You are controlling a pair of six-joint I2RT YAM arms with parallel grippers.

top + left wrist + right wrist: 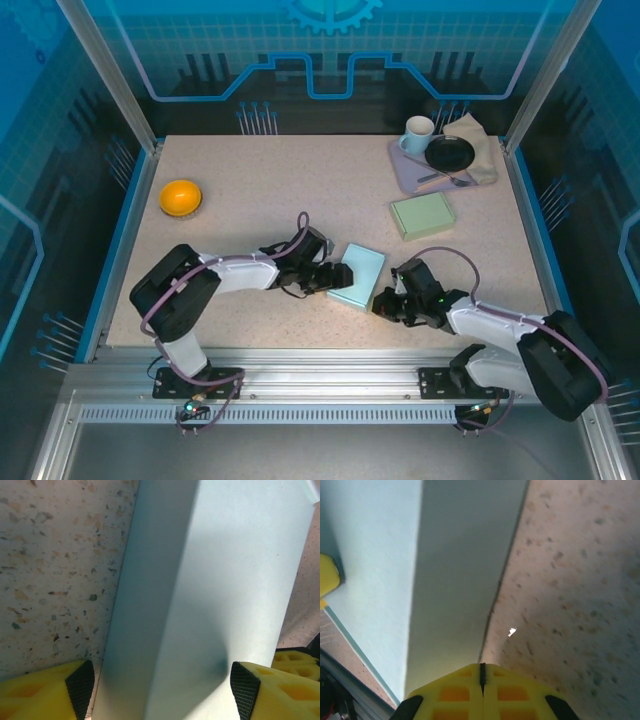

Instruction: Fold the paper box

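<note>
Although the desk (280, 200) lies open to the top camera, its near-centre patch is partly covered by both arms. The left arm (235, 272) reaches in low from the left and the right arm (490, 322) low from the right, elbows bent. Between them lies the pale blue paper box (360, 272), its ends cut off in the wrist views; whether any flap is tucked cannot be made out. The left pincer (338, 277) stands apart, one pad (80, 687) beside the box, the other over its face. The right pincer (482, 672) is pressed together, tip at the box's edge.
</note>
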